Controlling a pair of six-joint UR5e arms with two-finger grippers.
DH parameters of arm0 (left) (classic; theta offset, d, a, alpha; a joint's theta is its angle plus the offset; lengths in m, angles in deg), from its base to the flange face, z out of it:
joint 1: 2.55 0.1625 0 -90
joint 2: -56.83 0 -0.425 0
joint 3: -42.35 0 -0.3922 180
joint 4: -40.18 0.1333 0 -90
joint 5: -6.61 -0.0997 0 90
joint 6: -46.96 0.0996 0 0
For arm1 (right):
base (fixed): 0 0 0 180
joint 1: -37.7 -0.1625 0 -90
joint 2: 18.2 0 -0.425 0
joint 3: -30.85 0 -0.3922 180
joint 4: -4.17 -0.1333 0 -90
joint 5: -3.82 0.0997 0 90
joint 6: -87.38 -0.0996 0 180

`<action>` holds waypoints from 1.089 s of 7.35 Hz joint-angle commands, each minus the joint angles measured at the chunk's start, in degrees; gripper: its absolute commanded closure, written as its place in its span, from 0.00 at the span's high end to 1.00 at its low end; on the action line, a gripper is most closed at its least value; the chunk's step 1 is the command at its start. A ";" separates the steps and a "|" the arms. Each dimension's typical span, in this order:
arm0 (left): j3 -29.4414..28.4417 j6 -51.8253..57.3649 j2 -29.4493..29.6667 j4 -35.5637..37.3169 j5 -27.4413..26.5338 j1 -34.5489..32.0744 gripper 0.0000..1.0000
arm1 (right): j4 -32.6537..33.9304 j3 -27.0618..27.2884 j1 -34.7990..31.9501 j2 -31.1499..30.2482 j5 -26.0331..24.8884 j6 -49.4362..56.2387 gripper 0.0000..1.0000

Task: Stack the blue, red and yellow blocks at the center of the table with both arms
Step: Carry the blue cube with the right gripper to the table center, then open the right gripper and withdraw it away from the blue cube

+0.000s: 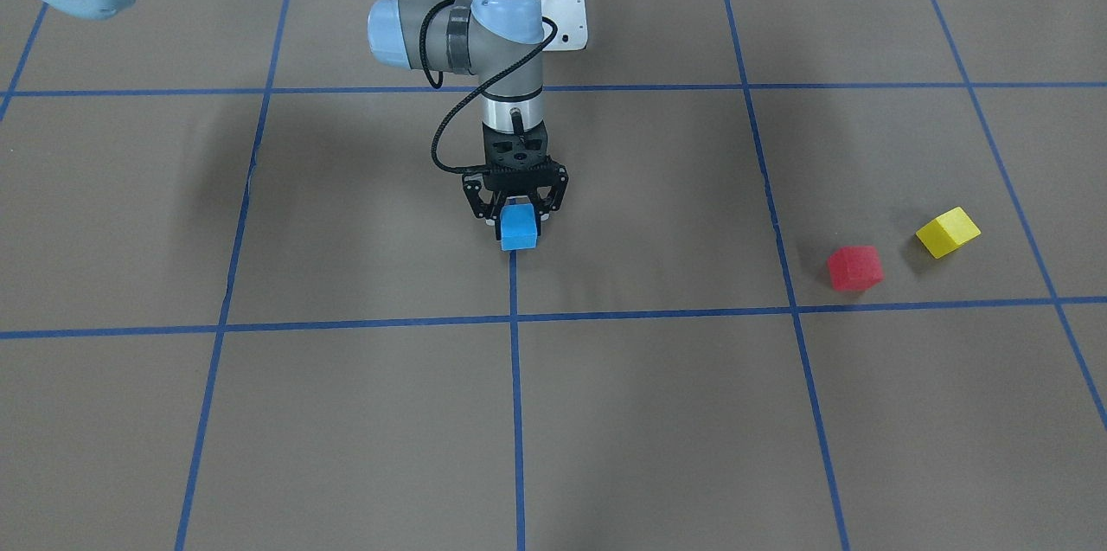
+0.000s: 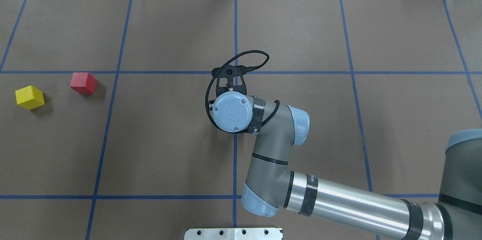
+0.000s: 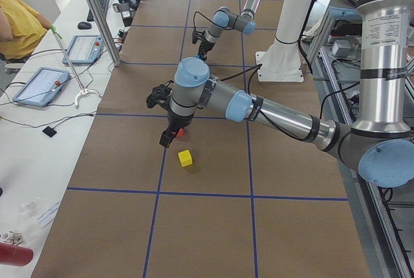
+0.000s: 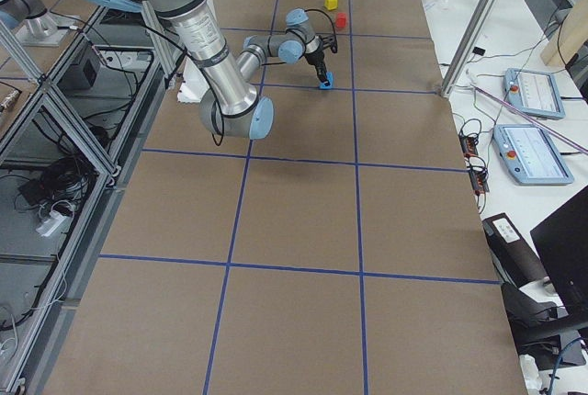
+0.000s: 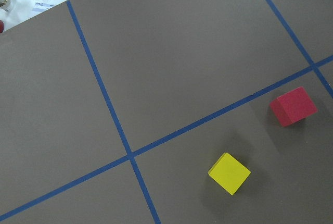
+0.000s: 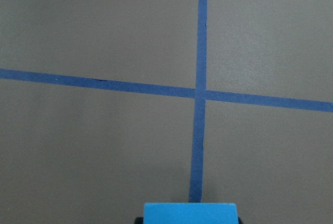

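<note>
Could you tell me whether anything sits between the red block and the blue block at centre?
Nothing visible does: only taped brown table separates the small red cube from the small blue cube in the right gripper.

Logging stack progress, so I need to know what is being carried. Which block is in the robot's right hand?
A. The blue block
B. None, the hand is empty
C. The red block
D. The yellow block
A: in the front-facing view the right hand is closed on the blue block, with a finger on either side, while the red block and yellow block lie free off to the side.
</note>
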 commanded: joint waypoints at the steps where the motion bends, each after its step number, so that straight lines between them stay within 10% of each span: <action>1: 0.00 -0.04 0.01 0.00 -0.07 0.00 1.00 | -0.10 0.05 0.10 -0.58 -0.01 -0.11 0.99; 4: -0.26 -0.12 0.01 0.00 -0.08 0.00 1.00 | 1.21 2.94 -5.40 -0.23 1.56 0.42 0.99; 8: 0.96 -8.32 0.89 -4.88 0.01 0.00 1.00 | 15.10 19.17 -36.47 -9.58 32.96 28.00 0.99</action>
